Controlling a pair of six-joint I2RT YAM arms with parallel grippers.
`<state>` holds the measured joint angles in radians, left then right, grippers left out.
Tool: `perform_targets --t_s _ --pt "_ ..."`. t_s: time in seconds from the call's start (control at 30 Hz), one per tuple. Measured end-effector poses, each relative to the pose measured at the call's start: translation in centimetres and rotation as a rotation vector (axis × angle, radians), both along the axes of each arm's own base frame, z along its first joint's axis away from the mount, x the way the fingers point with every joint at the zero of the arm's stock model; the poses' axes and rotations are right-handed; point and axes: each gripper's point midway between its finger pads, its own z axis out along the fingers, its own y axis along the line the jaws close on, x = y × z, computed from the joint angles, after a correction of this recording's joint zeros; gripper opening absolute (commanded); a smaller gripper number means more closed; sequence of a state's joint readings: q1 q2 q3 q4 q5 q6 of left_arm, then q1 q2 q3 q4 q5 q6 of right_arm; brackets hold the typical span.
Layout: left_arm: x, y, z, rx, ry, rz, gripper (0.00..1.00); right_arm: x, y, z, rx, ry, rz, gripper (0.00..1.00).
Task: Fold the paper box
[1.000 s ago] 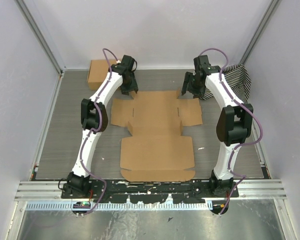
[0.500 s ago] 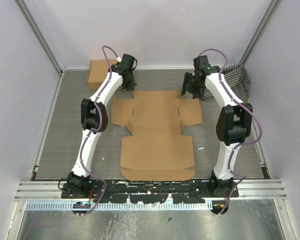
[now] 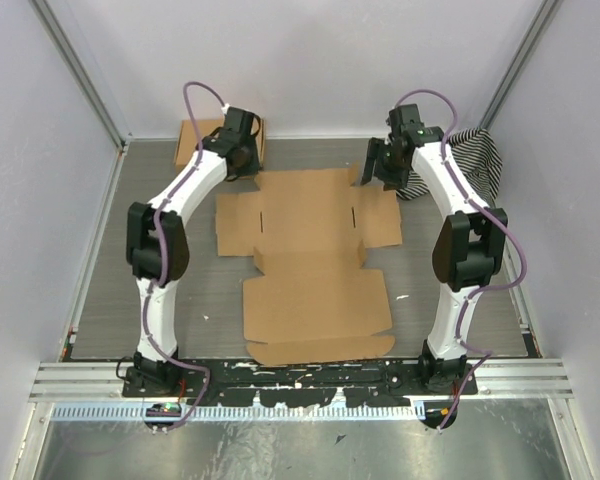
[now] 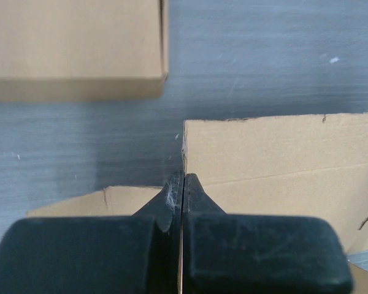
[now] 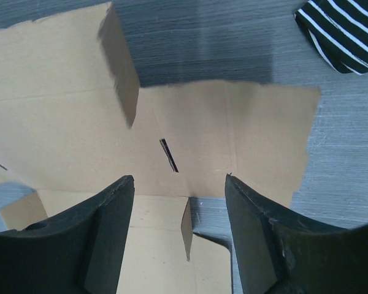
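Observation:
The paper box [image 3: 315,260] lies unfolded and mostly flat in the middle of the table, a brown die-cut sheet with flaps and slots. My left gripper [image 3: 248,168] is at its far left corner. In the left wrist view this gripper [image 4: 183,180] is shut on a thin edge of a box flap [image 4: 282,159]. My right gripper [image 3: 372,172] hovers over the far right part of the sheet. Its jaws [image 5: 178,177] stand partly open with nothing between them, above a slot [image 5: 169,155] and a small raised tab [image 5: 185,236].
A smaller brown cardboard box [image 3: 192,142] sits in the far left corner, partly behind my left arm, and shows in the left wrist view [image 4: 73,43]. A black-and-white striped cloth [image 3: 480,160] lies at the far right wall [image 5: 346,30]. Walls enclose three sides.
My left gripper has shut on the box's far left flap, and the left arm has risen. The sheet's far end has shifted slightly left. The right arm barely moved.

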<state>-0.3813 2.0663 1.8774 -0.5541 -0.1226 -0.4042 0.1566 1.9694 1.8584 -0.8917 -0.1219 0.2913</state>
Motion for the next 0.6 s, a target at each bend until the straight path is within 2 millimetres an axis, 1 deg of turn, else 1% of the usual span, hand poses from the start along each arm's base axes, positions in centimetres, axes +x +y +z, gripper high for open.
perform_targets --t_s 0.07,0.1,0.2,0.27,0.33,0.47,0.6 --pt "-0.5 -0.3 2.5 -0.012 -0.088 -0.033 0.0 -0.1 0.0 0.6 0.001 -0.013 0.007 0.66" --pt "-1.0 -0.5 4.3 -0.023 -0.156 -0.06 0.0 -0.2 0.0 0.9 0.0 -0.019 0.011 0.66" --pt "-1.8 -1.3 6.3 -0.04 -0.266 -0.109 0.0 -0.5 -0.1 2.3 -0.003 -0.044 0.027 0.65" --pt "-2.7 -1.5 6.5 -0.044 -0.309 -0.136 0.0 -0.7 -0.2 3.5 -0.003 -0.07 0.032 0.65" --pt "-3.3 -1.5 6.3 -0.045 -0.352 -0.156 0.0 -1.0 -0.2 5.0 -0.003 -0.105 0.04 0.66" --pt "-3.8 -1.3 5.4 -0.04 -0.4 -0.175 0.0 -1.9 -0.4 8.2 0.0 -0.169 0.047 0.66" --pt "-4.5 -1.1 5.6 -0.05 -0.461 -0.192 0.0 -2.4 -0.4 10.7 0.009 -0.211 0.056 0.65"
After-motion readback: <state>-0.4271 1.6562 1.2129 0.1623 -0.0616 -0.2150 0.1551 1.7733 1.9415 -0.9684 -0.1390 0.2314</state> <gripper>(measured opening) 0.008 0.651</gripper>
